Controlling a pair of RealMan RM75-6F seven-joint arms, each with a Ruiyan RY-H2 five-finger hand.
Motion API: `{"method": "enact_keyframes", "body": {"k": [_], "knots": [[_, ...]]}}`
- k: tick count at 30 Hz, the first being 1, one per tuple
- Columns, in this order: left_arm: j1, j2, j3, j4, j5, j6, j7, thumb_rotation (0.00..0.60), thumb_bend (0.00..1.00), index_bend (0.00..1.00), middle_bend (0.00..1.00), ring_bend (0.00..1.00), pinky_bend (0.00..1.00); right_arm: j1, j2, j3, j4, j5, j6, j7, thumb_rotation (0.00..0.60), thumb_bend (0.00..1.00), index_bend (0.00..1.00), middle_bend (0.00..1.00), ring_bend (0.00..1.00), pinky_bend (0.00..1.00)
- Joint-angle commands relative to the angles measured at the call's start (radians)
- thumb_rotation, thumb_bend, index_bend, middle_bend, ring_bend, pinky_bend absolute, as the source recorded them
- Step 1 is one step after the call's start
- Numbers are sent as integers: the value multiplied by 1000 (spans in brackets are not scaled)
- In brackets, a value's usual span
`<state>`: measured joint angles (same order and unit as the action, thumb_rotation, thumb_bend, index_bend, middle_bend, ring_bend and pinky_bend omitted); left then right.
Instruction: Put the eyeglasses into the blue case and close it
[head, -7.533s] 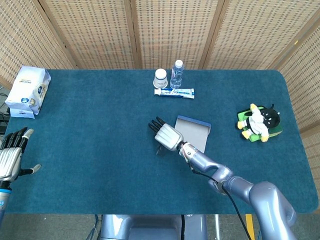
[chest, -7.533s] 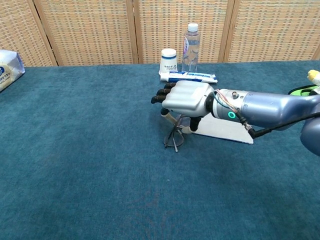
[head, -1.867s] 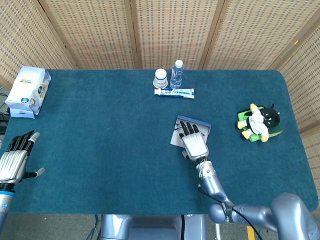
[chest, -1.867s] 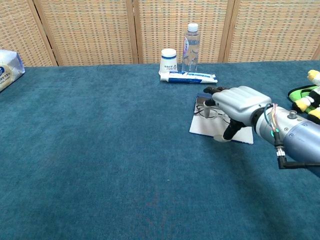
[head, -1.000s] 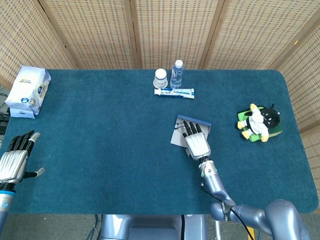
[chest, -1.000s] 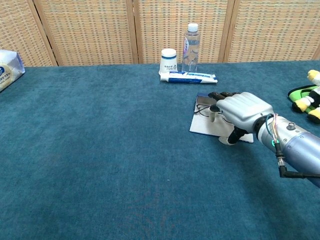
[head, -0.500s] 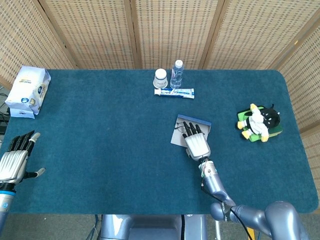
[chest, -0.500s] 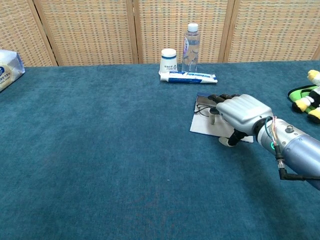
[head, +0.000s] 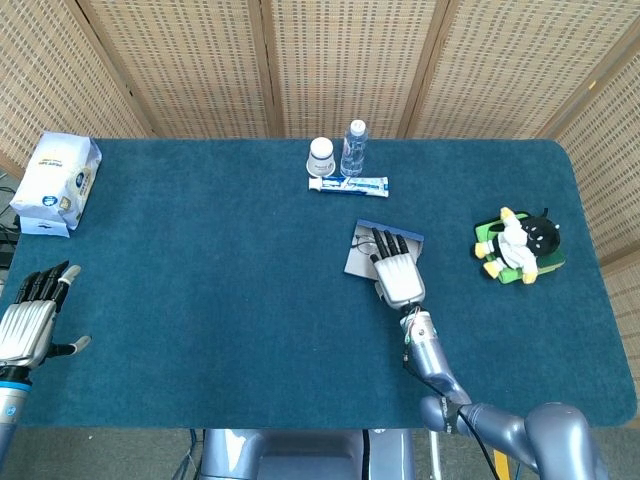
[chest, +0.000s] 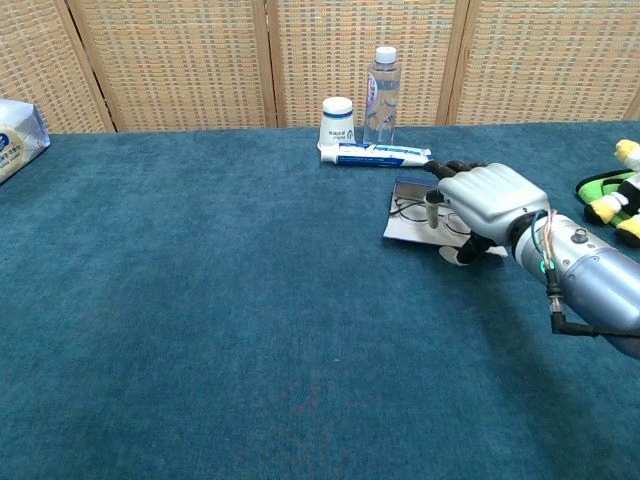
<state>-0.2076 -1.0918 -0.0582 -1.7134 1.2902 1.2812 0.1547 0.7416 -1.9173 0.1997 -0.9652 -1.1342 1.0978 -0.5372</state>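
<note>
- Your right hand's (chest: 487, 206) dark fingers (head: 385, 242) are partly curled over the thin wire-framed eyeglasses (chest: 414, 210).
- Those glasses rest inside the open flat blue case (head: 356, 259).
- Your left hand (head: 27, 322) hovers open, far off.

Toothpaste tube (head: 348, 185), cup (head: 321, 156) and bottle (head: 353, 147) crowd behind the case (head: 358, 252).

One bottle (head: 353, 147), one cup (head: 321, 156) and one toothpaste tube (head: 348, 184) sit at 12 o'clock. One open case (head: 362, 252) holds one pair of glasses (chest: 412, 211). One plush toy (head: 520, 245) lies at 3 o'clock, one wipes pack (head: 57, 180) at 10 o'clock.
</note>
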Motion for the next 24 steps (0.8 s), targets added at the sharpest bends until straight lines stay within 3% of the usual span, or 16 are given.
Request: {"method": "enact_keyframes", "body": {"k": [1,13,24], "knots": [[0,0,0,-1,-1,0,1,600,19,0,0,0,0,7,-2,16,11,-2,-2,10,600,392,410,0,0,121],[-2,-2,-3,1,-8,-2,5,600,19,0,0,0,0,45,-22,93,63,43,-49,7,600,394,443,0,0,121],[-3,-1,-4,3,-14,-6,2,600,19,0,0,0,0,49,-45,99,101,75,-93,-3,600,396,484,0,0,121]]}}
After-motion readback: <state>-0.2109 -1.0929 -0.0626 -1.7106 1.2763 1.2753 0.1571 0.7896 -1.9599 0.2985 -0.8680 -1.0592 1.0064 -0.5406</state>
